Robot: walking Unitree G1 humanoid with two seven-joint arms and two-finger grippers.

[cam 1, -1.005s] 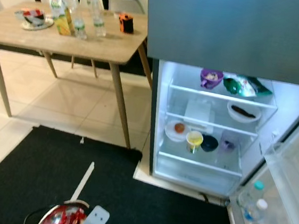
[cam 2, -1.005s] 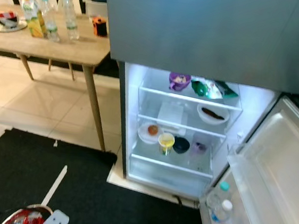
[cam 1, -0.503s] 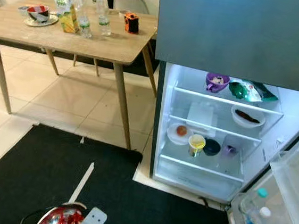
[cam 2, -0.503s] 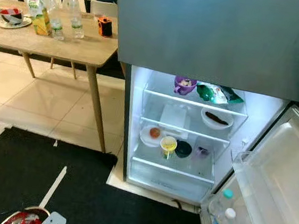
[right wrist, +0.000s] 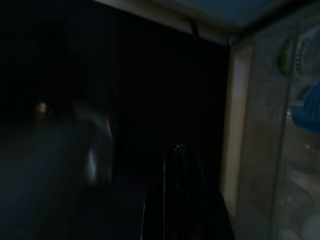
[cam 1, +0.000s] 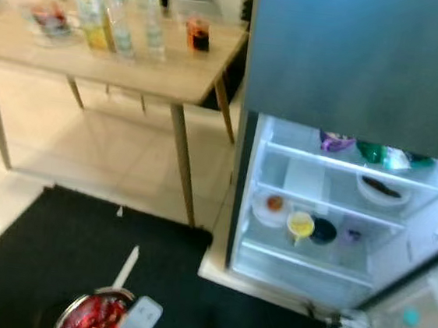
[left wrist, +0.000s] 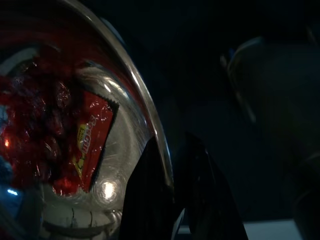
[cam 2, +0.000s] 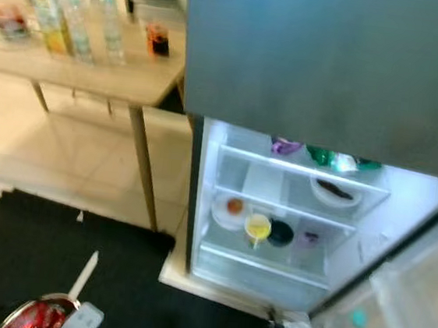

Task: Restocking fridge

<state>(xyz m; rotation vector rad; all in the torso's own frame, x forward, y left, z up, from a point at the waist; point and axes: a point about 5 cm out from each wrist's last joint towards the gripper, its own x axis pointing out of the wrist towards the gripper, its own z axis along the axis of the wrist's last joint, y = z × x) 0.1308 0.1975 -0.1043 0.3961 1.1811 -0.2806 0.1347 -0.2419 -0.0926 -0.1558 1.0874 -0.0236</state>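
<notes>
Two black fingers of the left gripper [left wrist: 172, 200] clamp the rim of a steel bowl [left wrist: 135, 95], one finger inside, one outside; bowl holds red-wrapped sweets [left wrist: 40, 125] and a red sachet w/ yellow print [left wrist: 92, 145]; seen from the head, the bowl [cam 1: 93, 319] sits low at the robot's left, over a black mat [cam 1: 53, 248], w/ a white strip [cam 1: 123, 269] lying on the mat just beyond it; right gripper [right wrist: 182, 200] hangs in the dark near the fridge door's bottle rack, fingers too dim to tell apart or together; head views blurred.

Fridge [cam 2: 323, 65] stands ahead-right, lower door [cam 2: 407, 309] swung open, interior lit; bottom shelf: white plate w/ something orange [cam 2: 232, 209], yellow cup [cam 2: 258, 228], dark bowl [cam 2: 281, 233], small purple item [cam 2: 309, 238]; shelf above: white bowl w/ dark contents [cam 2: 333, 192]; top shelf: purple cup [cam 2: 286, 146], green packet [cam 2: 333, 158]; door rack holds bottles, blurred.

Farther left, wooden table [cam 1: 135, 69] on tiled floor; on it several water bottles [cam 1: 151, 28], a yellow carton [cam 1: 93, 18], an orange-black object [cam 1: 197, 35], a dish at the far left end [cam 1: 50, 19].
</notes>
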